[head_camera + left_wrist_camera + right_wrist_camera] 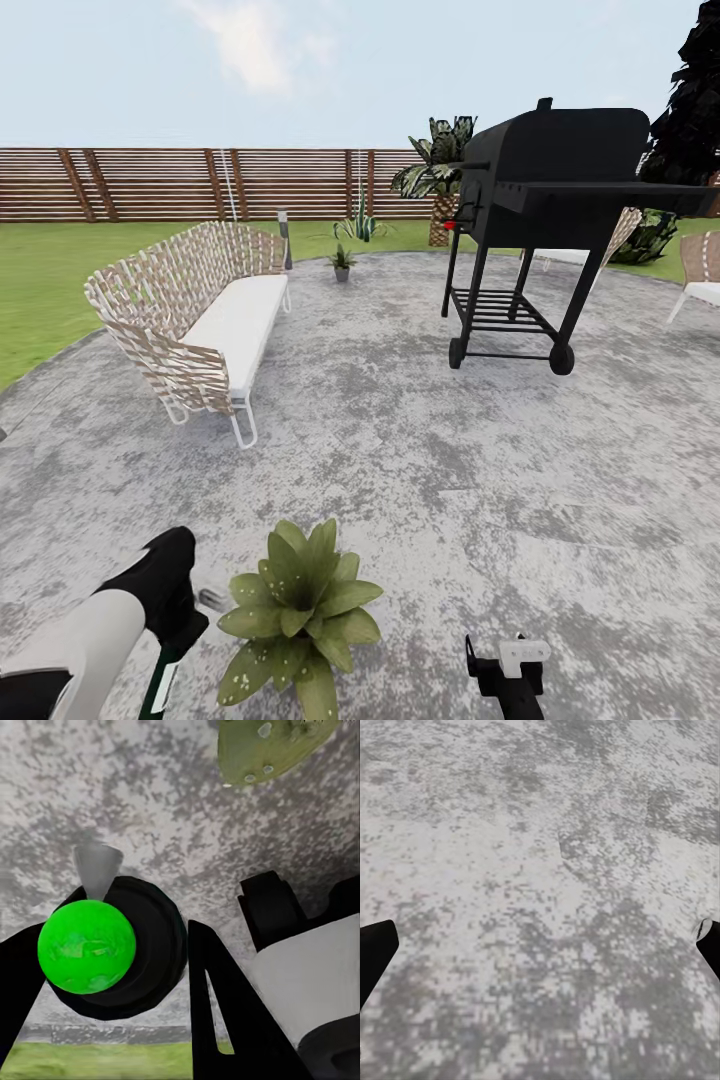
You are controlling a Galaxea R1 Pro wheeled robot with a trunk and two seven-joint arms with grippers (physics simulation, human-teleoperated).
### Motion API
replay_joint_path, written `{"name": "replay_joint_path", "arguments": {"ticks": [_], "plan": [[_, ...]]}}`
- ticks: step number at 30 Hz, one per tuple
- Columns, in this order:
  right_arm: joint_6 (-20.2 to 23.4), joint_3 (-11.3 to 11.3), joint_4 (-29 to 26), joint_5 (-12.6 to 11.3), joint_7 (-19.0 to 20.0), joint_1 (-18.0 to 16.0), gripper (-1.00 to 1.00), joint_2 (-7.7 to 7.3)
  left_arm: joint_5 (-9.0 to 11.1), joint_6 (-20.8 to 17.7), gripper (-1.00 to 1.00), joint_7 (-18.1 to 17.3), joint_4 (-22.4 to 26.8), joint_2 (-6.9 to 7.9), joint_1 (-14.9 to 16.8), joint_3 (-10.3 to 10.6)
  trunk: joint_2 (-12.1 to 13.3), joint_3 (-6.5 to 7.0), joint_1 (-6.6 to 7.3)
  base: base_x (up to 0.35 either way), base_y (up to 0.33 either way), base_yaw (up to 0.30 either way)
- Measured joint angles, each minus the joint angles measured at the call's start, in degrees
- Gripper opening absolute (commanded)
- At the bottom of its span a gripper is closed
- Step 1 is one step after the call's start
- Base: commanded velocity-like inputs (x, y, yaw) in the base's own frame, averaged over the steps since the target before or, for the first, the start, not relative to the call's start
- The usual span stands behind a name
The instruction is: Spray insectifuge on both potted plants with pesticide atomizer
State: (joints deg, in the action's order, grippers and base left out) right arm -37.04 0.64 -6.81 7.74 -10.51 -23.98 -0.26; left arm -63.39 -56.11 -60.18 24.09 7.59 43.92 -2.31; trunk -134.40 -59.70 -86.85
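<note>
- left gripper (pixel 185 640), low at the head view's left edge, pinches the pesticide atomizer (pixel 86 949); its green round body sits between the black fingers (pixel 225 1012), pale nozzle toward the paving (pixel 420 470).
- just beside it stands the near potted plant (pixel 300 610), one leaf (pixel 274 746) reaching into the left wrist view.
- right gripper (pixel 510 665) hangs spread over bare paving.
- further back: wicker bench (pixel 200 310), second potted plant (pixel 342 262), black grill (pixel 545 210), wood fence (pixel 180 183).
</note>
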Motion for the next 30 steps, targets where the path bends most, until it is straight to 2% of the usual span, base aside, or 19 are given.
{"name": "replay_joint_path", "arguments": {"ticks": [4, 8, 10, 20, 26, 30], "plan": [[0.0, 0.0, 0.0, 0.0, 0.0, 0.01, 1.0, 0.0, -0.26, 0.42, -1.0, -3.46, 0.0, -0.38, 0.01, 0.33, 0.0, 0.0, 0.0, 0.0, 0.0, 0.0], [0.0, 0.0, 0.0, 0.0, 0.0, 0.0, 1.0, 0.06, -0.94, 0.67, -1.0, -5.1, -0.12, -0.28, -0.15, 4.87, 0.0, 0.0, 0.0, 0.032, 0.022, 0.0], [0.02, 0.0, 0.0, 0.0, 0.01, 0.02, 1.0, 0.08, -0.97, 0.61, -1.0, -5.22, -0.07, -0.4, -0.16, 5.56, 0.0, 0.0, 0.02, 0.182, 0.162, 0.0], [0.0, 0.0, 0.0, 0.0, 0.0, 0.01, 1.0, 0.09, -0.95, 0.46, -1.0, -5.33, 0.65, -1.02, 0.84, 5.73, 0.0, 0.0, 0.0, 0.053, 0.045, 0.0], [0.0, 0.0, 0.0, 0.0, 0.0, 0.02, 1.0, 0.09, -1.09, 0.55, -1.0, -7.88, 1.0, -1.22, 1.24, 5.79, 0.0, 0.0, 0.0, 0.0, 0.0, 0.0], [0.01, 0.0, 0.0, 0.0, 0.0, 0.02, 1.0, 0.09, -1.39, 0.6, -1.0, -8.24, 1.0, -1.11, 1.47, 5.88, 0.0, 0.0, 0.0, 0.0, 0.0, 0.0]]}}
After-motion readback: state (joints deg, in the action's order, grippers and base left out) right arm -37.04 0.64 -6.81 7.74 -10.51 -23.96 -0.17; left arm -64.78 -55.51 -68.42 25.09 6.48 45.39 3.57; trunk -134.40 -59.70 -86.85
